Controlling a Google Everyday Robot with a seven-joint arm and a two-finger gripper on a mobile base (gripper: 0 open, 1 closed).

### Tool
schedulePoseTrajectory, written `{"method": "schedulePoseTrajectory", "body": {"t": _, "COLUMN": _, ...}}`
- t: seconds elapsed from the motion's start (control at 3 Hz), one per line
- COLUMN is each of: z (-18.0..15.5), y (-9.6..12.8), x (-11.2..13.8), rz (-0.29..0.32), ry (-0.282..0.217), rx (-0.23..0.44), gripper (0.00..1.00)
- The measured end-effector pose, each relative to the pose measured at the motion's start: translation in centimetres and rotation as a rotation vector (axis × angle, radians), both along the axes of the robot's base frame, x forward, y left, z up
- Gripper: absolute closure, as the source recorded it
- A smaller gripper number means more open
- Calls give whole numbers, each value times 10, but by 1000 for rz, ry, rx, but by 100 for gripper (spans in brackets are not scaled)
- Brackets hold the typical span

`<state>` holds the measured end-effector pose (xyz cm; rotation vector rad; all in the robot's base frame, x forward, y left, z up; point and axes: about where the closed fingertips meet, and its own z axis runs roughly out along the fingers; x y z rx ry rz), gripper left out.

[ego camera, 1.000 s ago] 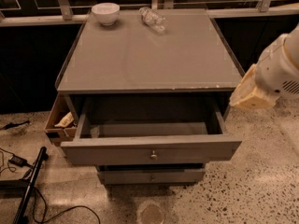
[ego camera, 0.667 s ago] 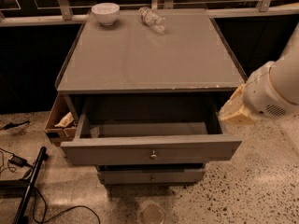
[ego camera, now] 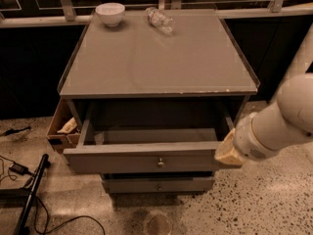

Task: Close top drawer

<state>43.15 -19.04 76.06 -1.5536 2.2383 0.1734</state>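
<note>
Grey cabinet top [ego camera: 156, 58], speckled floor [ego camera: 264, 204]; top drawer [ego camera: 122, 163] open, jaws at right corner.

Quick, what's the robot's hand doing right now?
Gripper at the right front corner of the top drawer: open or closed cannot be told.

The white arm [ego camera: 279, 124] slants in from the right edge, angled down and leftward, ending in the tan gripper [ego camera: 226, 154] — low, near right.

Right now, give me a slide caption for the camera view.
Robot gripper at the right end of the open top drawer; bowl and bottle on the cabinet top.
</note>
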Motion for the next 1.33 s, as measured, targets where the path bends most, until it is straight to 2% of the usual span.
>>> {"method": "schedulePoseTrajectory", "body": {"t": 0.67, "z": -2, "y": 0, "x": -3, "rz": -2, "ry": 5, "rx": -2, "gripper": 100}}
{"method": "schedulePoseTrajectory", "body": {"t": 1.0, "z": -40, "y": -10, "x": -6, "rz": -15, "ry": 3, "rx": -13, "gripper": 100}}
{"method": "schedulePoseTrajectory", "body": {"t": 1.33, "z": -95, "y": -18, "x": -1, "rz": -23, "ry": -20, "rx": -6, "gripper": 100}}
